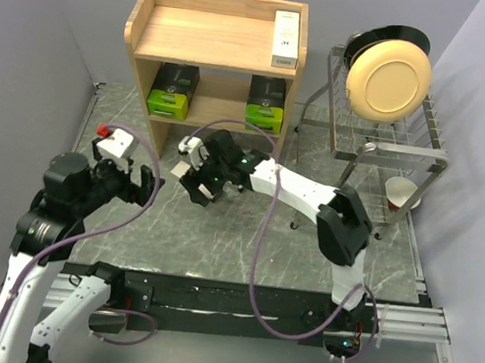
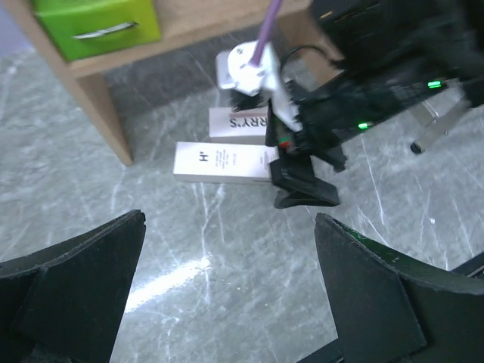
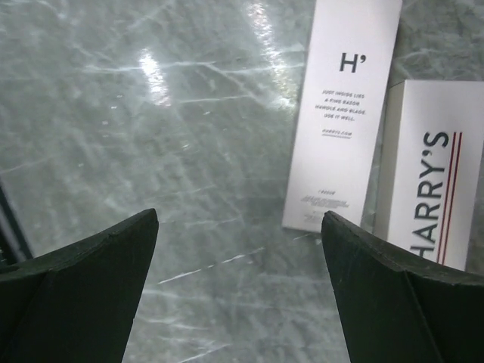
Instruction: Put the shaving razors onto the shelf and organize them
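The right gripper (image 3: 238, 219) hangs wide open and empty over the table (image 3: 151, 113). The slim white box marked H' (image 3: 344, 113), which it seems to be after, is not between the fingers. In the right wrist view the box lies off toward the right-hand finger, its near end just beyond that fingertip. Its long axis runs square to the line the fingers close along (handy, since they would span the narrow width), so I judge the coming move needs a sideways shift, not a turn. A second white box lettered HARRY'S (image 3: 435, 174) lies just beside it, farther out. The left gripper (image 2: 228, 223), also open and empty, sits farther off. On the shelf (image 1: 146, 28), a third white box (image 1: 285, 39) rests on top, with black-and-green packs (image 1: 174, 89) below.
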`<state>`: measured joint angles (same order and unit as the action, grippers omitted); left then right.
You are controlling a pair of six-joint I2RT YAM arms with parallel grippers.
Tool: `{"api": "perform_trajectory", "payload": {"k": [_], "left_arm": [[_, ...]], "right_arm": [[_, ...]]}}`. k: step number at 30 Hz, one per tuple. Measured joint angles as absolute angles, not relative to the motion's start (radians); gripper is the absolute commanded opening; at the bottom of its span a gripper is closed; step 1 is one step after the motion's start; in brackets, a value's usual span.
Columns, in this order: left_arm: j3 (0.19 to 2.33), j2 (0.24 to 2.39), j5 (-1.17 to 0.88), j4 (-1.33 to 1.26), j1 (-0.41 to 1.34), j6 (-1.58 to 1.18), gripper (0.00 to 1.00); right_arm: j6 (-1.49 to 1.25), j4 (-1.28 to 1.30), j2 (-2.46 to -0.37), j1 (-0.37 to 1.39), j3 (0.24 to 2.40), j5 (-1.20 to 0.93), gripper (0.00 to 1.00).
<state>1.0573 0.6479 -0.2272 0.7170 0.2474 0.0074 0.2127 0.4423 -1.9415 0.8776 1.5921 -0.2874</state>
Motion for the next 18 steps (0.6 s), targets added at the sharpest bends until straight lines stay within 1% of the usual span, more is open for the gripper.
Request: {"api": "perform_trajectory", "payload": {"k": [3,9,15,18], "left_arm": [[1.061,0.621,-0.242,0.723,0.21,0.007,1.0],[1.061,0.634,-0.258,0.725,0.178,0.007,0.99],[1.061,0.638,-0.264,0.72,0.169,-0.002,1.0],[1.061,0.647,-0.27,0.714,0.154,-0.019,1.0]], "right_arm": [[0.235,0.518,-2.033,0.878,1.711,-0.271,0.97],[0.236,0.612,-2.164,0.872,1.872,-0.231,0.98],[0.231,0.663,-2.234,0.851,1.9,-0.175,0.99],[0.228,0.676,-2.25,0.838,1.9,-0.151,0.97]]}}
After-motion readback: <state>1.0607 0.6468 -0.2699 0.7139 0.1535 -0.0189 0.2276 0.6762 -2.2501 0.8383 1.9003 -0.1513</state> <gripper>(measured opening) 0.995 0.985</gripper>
